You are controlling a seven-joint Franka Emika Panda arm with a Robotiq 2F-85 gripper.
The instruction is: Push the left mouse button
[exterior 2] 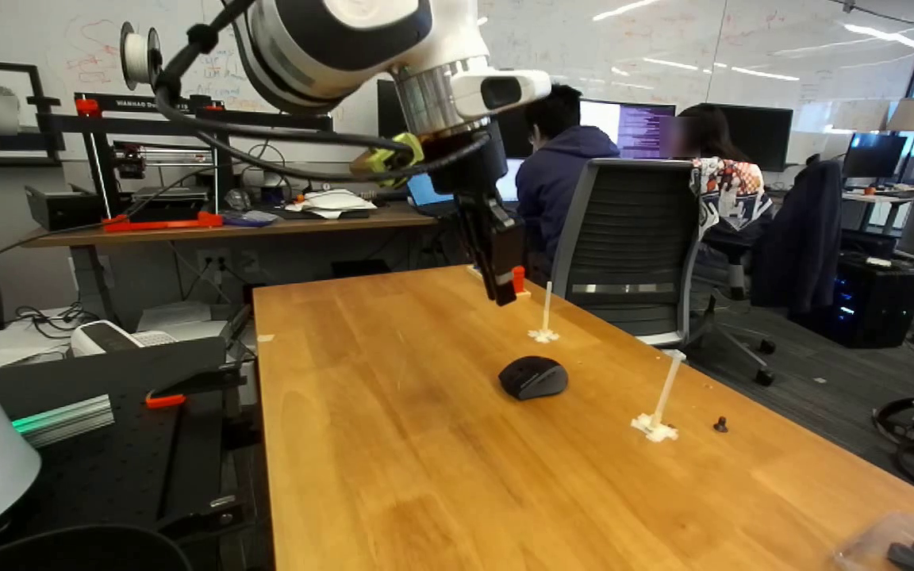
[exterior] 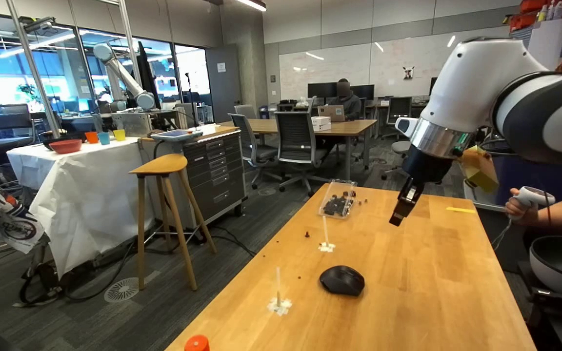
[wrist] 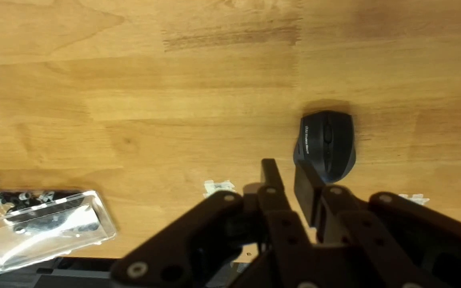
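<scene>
In the wrist view, the gripper [wrist: 288, 170] is positioned above the worktop [wrist: 174, 128], narrowly parted and empty, and the black mouse [wrist: 328, 144] is located right of centre, around mid-height.

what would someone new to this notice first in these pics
Probably the large white robot arm, at the right of an exterior view, with its black gripper hanging above the wooden table. Next, likely the black computer mouse, which stands out dark on that table in all three views. The clear plastic box with small dark bits, near the table's far left corner in an exterior view, may draw a look too.
</scene>
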